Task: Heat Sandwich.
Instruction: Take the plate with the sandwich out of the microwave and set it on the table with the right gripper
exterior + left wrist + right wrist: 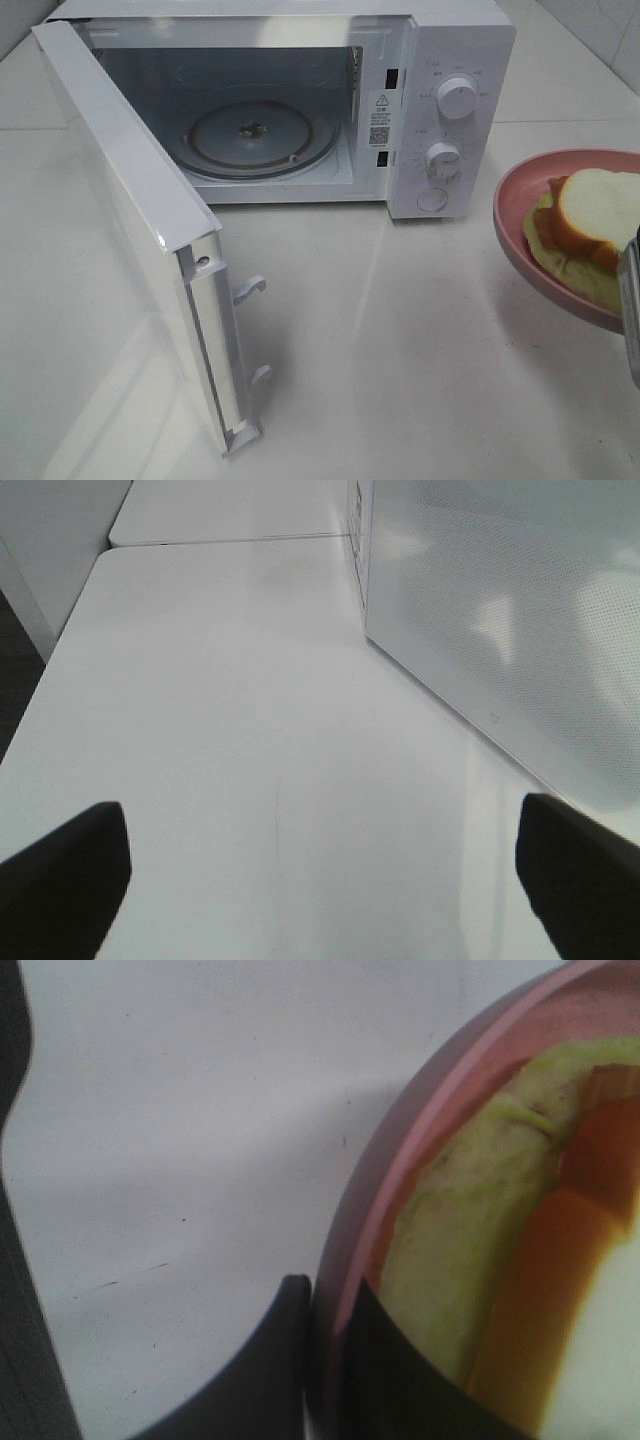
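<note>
On table [400, 340]: microwave [300, 110] door open, empty; my right fingers [300, 1360] pinching plate [350, 1250] rim (sandwich [590, 225] aboard); left fingers [70, 870] spread, idle. Loading, heating remain.

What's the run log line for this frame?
door: open | right gripper: shut on plate rim | sandwich: on plate | left gripper: open, empty

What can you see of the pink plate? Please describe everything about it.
The pink plate is round and shallow, with a raised rim and a smooth, glossy look. It sits at the right edge of the exterior high view, partly cut off, right of the open microwave. The sandwich lies on it. In the right wrist view, the dark fingers of the right gripper are closed on its rim, one outside, one inside.
</note>
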